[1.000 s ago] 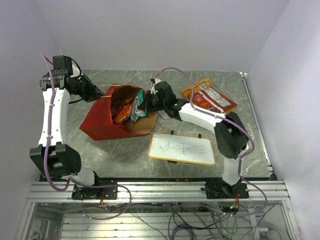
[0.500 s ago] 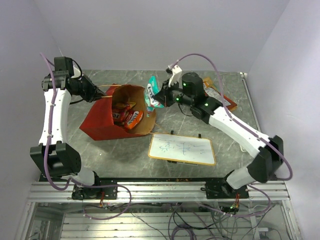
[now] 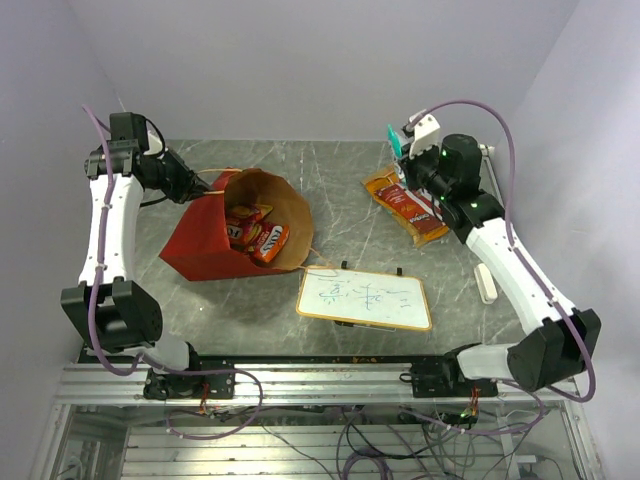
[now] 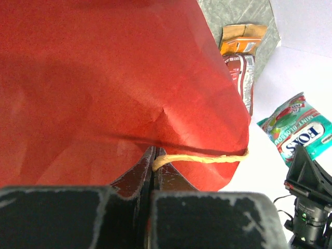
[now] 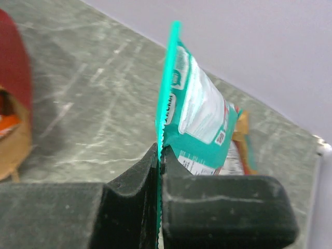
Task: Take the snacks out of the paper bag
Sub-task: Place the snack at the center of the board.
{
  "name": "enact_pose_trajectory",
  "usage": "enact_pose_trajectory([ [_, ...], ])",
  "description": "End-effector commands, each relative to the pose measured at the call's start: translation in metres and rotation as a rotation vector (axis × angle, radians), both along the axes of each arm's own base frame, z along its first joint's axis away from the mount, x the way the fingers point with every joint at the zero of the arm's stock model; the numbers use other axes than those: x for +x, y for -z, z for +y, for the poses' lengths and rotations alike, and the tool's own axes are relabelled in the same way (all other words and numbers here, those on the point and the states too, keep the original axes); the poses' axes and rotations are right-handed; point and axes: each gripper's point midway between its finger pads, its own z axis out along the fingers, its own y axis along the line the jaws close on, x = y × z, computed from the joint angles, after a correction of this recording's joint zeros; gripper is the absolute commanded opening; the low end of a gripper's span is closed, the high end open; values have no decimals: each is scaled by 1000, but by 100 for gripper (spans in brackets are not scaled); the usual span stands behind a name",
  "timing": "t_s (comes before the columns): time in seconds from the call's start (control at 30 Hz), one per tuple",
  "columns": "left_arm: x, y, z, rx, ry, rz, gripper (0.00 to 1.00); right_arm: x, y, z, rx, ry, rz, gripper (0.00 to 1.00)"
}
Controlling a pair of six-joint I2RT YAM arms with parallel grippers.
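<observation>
Over the grey marbled table (image 3: 340, 200), the right gripper (image 5: 158, 155) pinched a flat teal foil packet (image 5: 199, 122) by its edge. The left gripper (image 4: 152, 155) clamped the thin string handle (image 4: 202, 158) of the tall red paper bag (image 3: 195, 245). So slim a hold risked the packet slipping free mid-air.

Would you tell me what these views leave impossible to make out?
Top view: how many snacks are inside; the paper bag wall hides deeper ones.
Top view: whiteboard writing, too small.
Right wrist view: teal packet print, blurred and nearly edge-on.
Left wrist view: bag's inside; its red wall fills most of the frame.
</observation>
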Motion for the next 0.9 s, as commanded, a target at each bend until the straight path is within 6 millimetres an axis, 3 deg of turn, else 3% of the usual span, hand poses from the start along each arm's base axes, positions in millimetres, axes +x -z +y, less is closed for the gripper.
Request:
enact_pose_trajectory([
  [0.0, 10, -10, -2, 6, 18, -37, 7, 39, 9, -41, -213, 116, -76, 0],
  [0.2, 12, -6, -2, 9, 18, -27, 7, 91, 39, -93, -406, 261, -23, 0],
  [0.47, 15, -9, 0, 21, 14, -30, 7, 124, 53, -134, -534, 330, -11, 0],
  [0.53, 15, -8, 0, 18, 14, -27, 7, 130, 61, -136, -594, 306, -4, 0],
  [0.67, 15, -8, -1, 13, 19, -24, 7, 137, 98, -135, -709, 237, 54, 0],
  [0.87, 15, -8, 1, 29, 24, -25, 7, 128, 148, -109, -741, 129, 125, 0],
])
